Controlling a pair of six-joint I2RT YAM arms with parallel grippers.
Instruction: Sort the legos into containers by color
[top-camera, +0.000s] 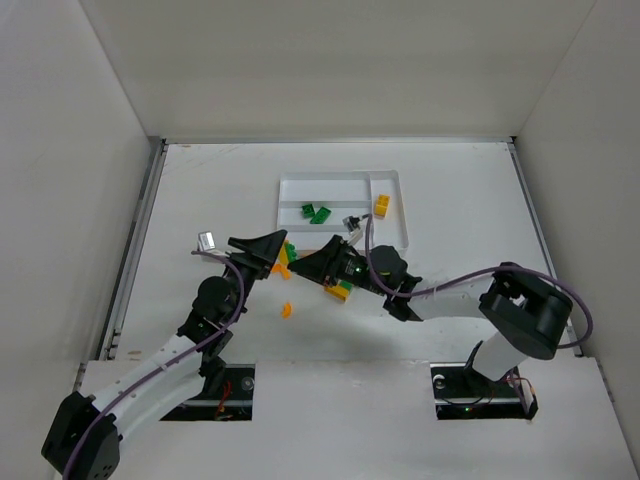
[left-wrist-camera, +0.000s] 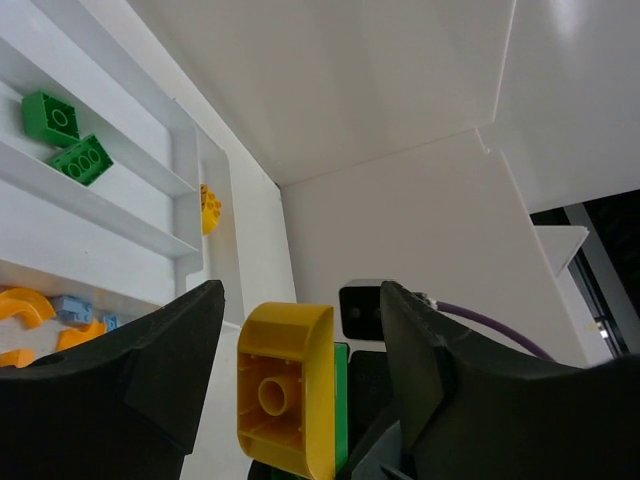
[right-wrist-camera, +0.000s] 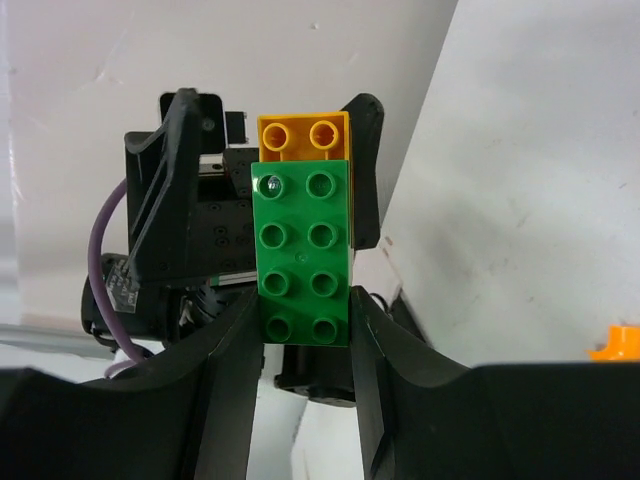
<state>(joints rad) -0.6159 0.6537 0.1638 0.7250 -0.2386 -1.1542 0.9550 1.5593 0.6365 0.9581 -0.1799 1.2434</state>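
Note:
My right gripper (right-wrist-camera: 305, 312) is shut on a green 2x4 lego (right-wrist-camera: 305, 240) with a yellow lego (right-wrist-camera: 305, 135) stuck to its far end. My left gripper (left-wrist-camera: 300, 300) is open, its jaws on either side of that yellow lego (left-wrist-camera: 285, 385) with gaps on both sides. In the top view the two grippers, left (top-camera: 279, 248) and right (top-camera: 300, 266), meet tip to tip just in front of the white tray (top-camera: 392, 180). Two green legos (top-camera: 315, 212) lie in one long slot and a yellow-orange one (top-camera: 382, 205) in the end slot.
A yellow and green lego (top-camera: 340, 291) lies on the table under my right gripper. An orange lego (top-camera: 287, 309) lies nearer the arm bases. Orange legos (left-wrist-camera: 25, 305) and light blue ones (left-wrist-camera: 72, 307) lie by the tray's near wall. White walls enclose the table.

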